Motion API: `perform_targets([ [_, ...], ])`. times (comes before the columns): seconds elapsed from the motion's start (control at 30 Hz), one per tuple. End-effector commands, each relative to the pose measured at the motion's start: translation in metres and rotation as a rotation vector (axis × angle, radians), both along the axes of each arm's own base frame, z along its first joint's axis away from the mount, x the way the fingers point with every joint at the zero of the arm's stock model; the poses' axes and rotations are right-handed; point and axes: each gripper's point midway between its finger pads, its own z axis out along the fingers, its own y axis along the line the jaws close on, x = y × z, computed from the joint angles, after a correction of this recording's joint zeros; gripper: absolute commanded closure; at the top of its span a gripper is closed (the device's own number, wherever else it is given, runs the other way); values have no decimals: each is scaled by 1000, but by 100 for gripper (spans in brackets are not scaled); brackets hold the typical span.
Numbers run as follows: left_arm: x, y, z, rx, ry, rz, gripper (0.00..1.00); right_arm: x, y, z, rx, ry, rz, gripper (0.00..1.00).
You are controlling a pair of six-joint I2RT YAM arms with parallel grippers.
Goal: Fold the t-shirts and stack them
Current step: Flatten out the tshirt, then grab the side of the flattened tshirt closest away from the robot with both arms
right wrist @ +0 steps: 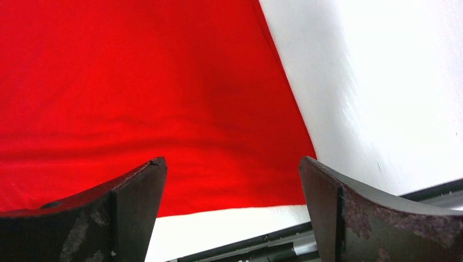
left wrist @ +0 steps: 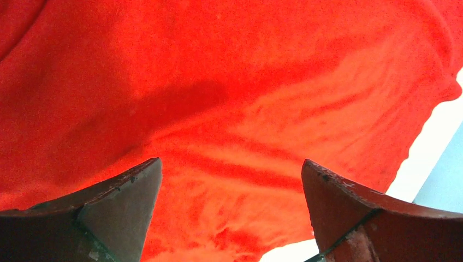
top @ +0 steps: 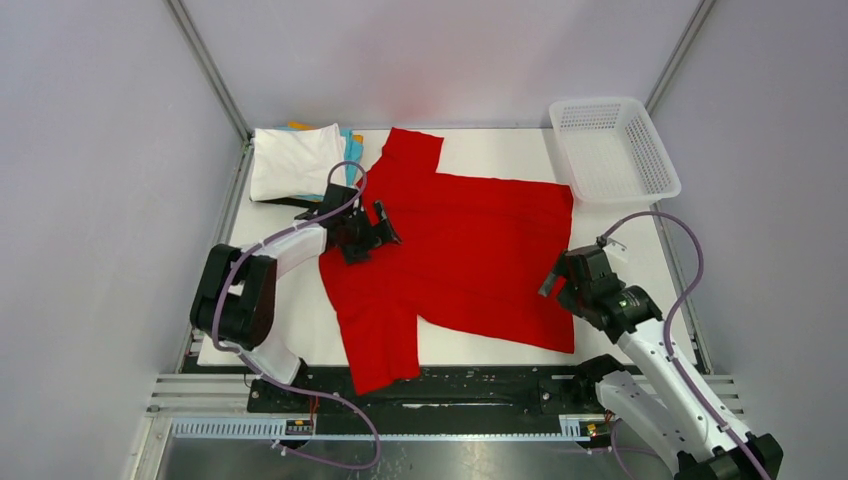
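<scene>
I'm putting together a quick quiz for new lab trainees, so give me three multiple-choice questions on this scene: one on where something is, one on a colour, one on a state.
1. Where does the white plastic mesh basket stand?
A: at the far right corner of the white table
B: at the far left corner
C: at the near edge, between the arms

2. What colour tops the folded stack of t-shirts?
A: cyan
B: white
C: orange

3. How is the left tool over the plain bright red cloth t-shirt?
A: shut on cloth
B: open, gripping nothing
C: holding the basket

Key:
1 A: the top view shows the basket at the far right.
2 B: a white square lies on top, with cyan and orange edges peeking out beneath.
3 B: its wrist view shows both fingers wide apart, with nothing pinched between them.
</scene>
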Motion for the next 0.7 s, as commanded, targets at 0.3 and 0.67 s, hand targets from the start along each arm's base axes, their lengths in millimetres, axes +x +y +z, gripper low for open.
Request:
perform_targets([
  [0.3,-142,25,36,274,28,-59,1,45,-3,7,-148,-21,78,1],
  [0.67,-270,49,10,296,257,-65,13,48,-19,-11,-187,4,15,0],
])
